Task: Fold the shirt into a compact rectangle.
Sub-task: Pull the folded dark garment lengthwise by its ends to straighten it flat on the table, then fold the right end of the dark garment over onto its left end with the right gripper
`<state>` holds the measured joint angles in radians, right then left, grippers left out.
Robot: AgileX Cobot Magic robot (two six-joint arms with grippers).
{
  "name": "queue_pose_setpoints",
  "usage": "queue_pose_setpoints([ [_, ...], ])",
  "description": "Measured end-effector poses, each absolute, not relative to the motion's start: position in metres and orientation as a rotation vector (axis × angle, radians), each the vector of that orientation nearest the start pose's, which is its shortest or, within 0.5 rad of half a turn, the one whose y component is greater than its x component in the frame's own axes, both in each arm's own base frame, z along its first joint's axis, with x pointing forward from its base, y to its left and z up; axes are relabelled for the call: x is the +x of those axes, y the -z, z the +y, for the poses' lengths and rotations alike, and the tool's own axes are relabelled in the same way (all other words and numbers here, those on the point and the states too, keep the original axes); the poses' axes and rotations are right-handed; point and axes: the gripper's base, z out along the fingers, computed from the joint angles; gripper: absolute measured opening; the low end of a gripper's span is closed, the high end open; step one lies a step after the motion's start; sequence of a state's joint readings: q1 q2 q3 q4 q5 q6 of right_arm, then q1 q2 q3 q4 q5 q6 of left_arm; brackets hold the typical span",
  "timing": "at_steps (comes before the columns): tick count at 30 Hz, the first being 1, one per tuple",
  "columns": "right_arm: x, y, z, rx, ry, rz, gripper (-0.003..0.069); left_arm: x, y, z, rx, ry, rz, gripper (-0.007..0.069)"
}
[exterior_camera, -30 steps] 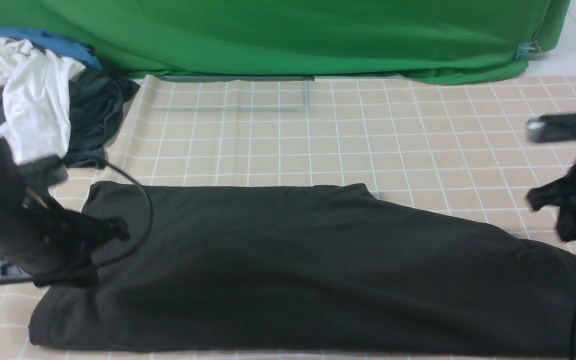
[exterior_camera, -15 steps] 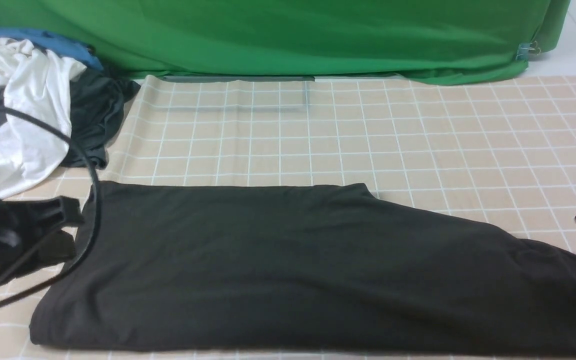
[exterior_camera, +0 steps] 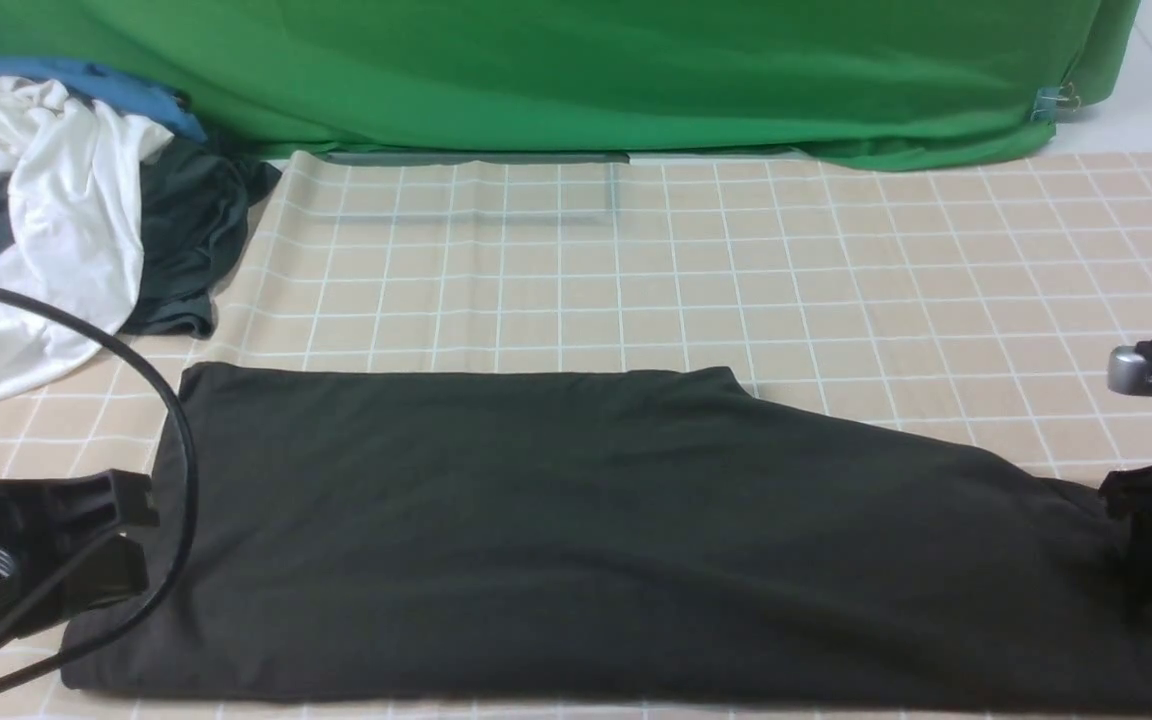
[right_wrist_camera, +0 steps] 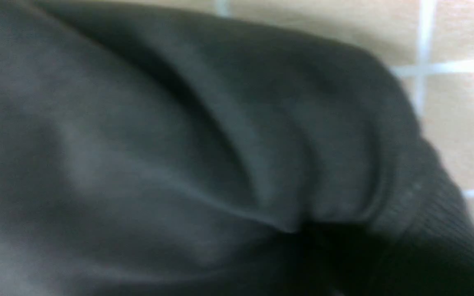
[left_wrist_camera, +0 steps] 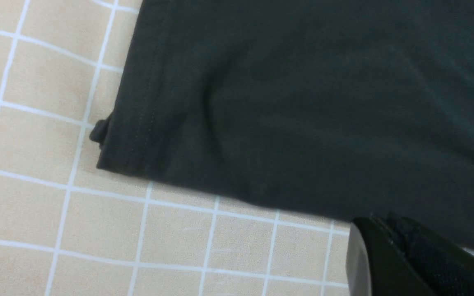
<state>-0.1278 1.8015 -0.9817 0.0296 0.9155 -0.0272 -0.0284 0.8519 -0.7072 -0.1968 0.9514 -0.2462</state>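
The left wrist view shows the left claw (left_wrist_camera: 385, 220) with tips together, which the front view also shows. The right wrist view reveals ribbed fabric and deep, soft folds under the right claw (exterior_camera: 1151, 595); whether it is apart or clamped, I cannot tell. The black shirt (exterior_camera: 576, 520) spreads between both claws, smooth and matte; beyond lies gridded beige cloth (exterior_camera: 556, 280).

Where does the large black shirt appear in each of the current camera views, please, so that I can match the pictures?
Front view: the black shirt spreads across the lower half, nearly edge to edge.
Left wrist view: it fills the upper right, one corner near the left.
Right wrist view: it covers most of the picture, except the upper right.
Shared landmark: the tan cloth with white grid lines, visible beside the shirt in all three.
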Motion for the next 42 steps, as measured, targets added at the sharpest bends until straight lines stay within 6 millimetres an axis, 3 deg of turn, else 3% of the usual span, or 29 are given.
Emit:
queue_pose_setpoints([
  [1, 0.294, -0.147, -0.035, 0.173, -0.046, 3.215, 0.0332, 0.143, -0.293, -0.019, -0.367, 0.353, 2.564, 0.0012],
  [2, 0.293, -0.147, -0.037, 0.132, -0.033, 3.221, 0.0163, 0.143, -0.293, -0.019, -0.362, 0.351, 2.565, 0.0012],
  [3, 0.293, -0.149, -0.038, 0.135, -0.035, 3.219, 0.0123, 0.143, -0.293, -0.019, -0.36, 0.35, 2.565, 0.0012],
  [9, 0.288, -0.165, -0.048, 0.197, -0.05, 3.196, 0.0115, 0.143, -0.293, -0.019, -0.342, 0.345, 2.566, 0.0013],
  [12, 0.282, -0.206, -0.059, 0.245, -0.029, 3.108, 0.0115, 0.143, -0.293, -0.019, -0.341, 0.345, 2.566, 0.0013],
  [15, 0.28, -0.232, -0.062, 0.258, -0.009, 3.049, 0.0115, 0.143, -0.293, -0.019, -0.341, 0.35, 2.556, 0.0013],
  [19, 0.279, -0.261, -0.06, 0.287, -0.02, 2.997, 0.0115, 0.145, -0.294, -0.019, -0.345, 0.363, 2.541, 0.0013],
  [21, 0.284, -0.278, -0.05, 0.275, -0.069, 2.981, 0.0115, 0.145, -0.295, -0.02, -0.347, 0.369, 2.533, 0.0013],
  [28, 0.301, -0.325, 0.023, 0.032, -0.267, 2.846, 0.0115, 0.147, -0.296, -0.021, -0.358, 0.395, 2.509, 0.0013],
  [30, 0.302, -0.342, 0.063, -0.1, -0.351, 2.795, 0.0115, 0.147, -0.296, -0.021, -0.359, 0.398, 2.509, 0.0013],
  [31, 0.302, -0.344, 0.07, -0.125, -0.364, 2.786, 0.0115, 0.147, -0.297, -0.021, -0.358, 0.397, 2.508, 0.0013],
  [33, 0.301, -0.358, 0.114, -0.265, -0.447, 2.74, 0.0115, 0.147, -0.305, -0.02, -0.352, 0.373, 2.495, 0.0013],
  [34, 0.301, -0.36, 0.117, -0.275, -0.457, 2.731, 0.0115, 0.148, -0.306, -0.019, -0.351, 0.369, 2.492, 0.0013],
  [38, 0.301, -0.367, 0.188, -0.467, -0.596, 2.671, 0.0115, 0.147, -0.339, -0.01, -0.383, 0.245, 2.444, 0.0013],
  [40, 0.299, -0.367, 0.209, -0.514, -0.637, 2.651, 0.0115, 0.146, -0.348, -0.007, -0.393, 0.209, 2.433, 0.0013],
  [42, 0.299, -0.366, 0.242, -0.579, -0.696, 2.598, 0.0115, 0.143, -0.364, -0.004, -0.407, 0.174, 2.412, 0.0013],
])
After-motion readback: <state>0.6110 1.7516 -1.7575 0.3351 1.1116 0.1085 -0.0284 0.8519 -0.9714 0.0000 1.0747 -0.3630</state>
